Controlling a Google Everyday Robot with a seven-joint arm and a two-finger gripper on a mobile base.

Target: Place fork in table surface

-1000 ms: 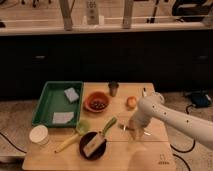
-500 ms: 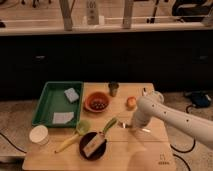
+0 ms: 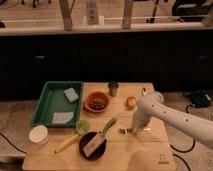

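Gripper (image 3: pixel 134 131) sits low over the table surface (image 3: pixel 150 152), presumably so the fingers can close on the fork (image 3: pixel 123 131) to pick it up. Fork shows at both ends, against the wood (clasped or not yet, I cannot tell).

The setting looked like an office or robot lab rather than a home. The gripper (image 3: pixel 134 131) hung low over a lone wooden table (image 3: pixel 150 156) standing on grey carpet (image 3: pixel 15 117). Beyond the gripper ran a long dark counter (image 3: pixel 75 57) topped with metal partition posts (image 3: pixel 66 15). Farther behind it, toward the view's right, stood an office chair (image 3: pixel 192 7).
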